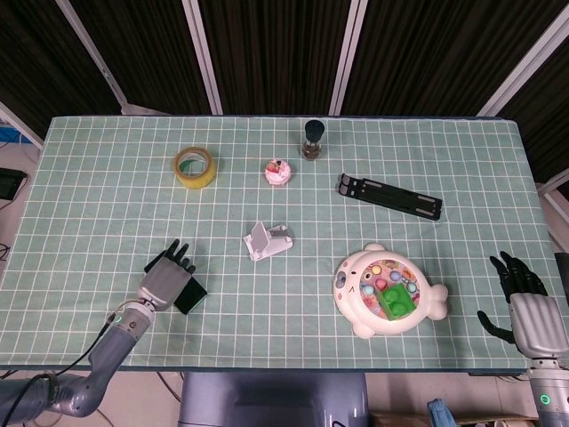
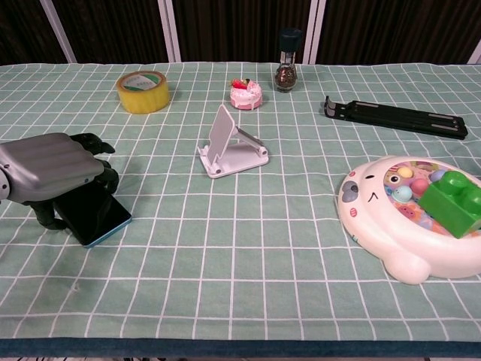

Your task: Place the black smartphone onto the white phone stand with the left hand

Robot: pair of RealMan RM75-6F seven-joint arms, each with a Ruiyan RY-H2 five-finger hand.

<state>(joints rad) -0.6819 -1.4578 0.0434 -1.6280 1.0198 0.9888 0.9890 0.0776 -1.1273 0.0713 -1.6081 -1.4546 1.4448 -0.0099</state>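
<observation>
The black smartphone [image 1: 190, 297] [image 2: 96, 214] lies at the front left of the table, mostly covered by my left hand [image 1: 164, 282] [image 2: 51, 169]. The fingers curl over its far edge and the thumb sits at its near left side, so the hand grips it. Its front right corner, with a blue rim, sticks out low over the cloth. The white phone stand [image 1: 268, 241] [image 2: 230, 144] is upright and bare, to the right of and beyond the hand. My right hand [image 1: 525, 312] hovers over the table's front right area, fingers apart, holding nothing.
A yellow tape roll [image 1: 195, 166] [image 2: 143, 90], a small pink cake toy [image 1: 278, 172] [image 2: 246, 93] and a pepper grinder [image 1: 312, 139] [image 2: 285, 60] stand at the back. A black folded stand [image 1: 388, 197] [image 2: 394, 116] lies back right. A white seal toy [image 1: 418, 307] [image 2: 376, 218] sits front right.
</observation>
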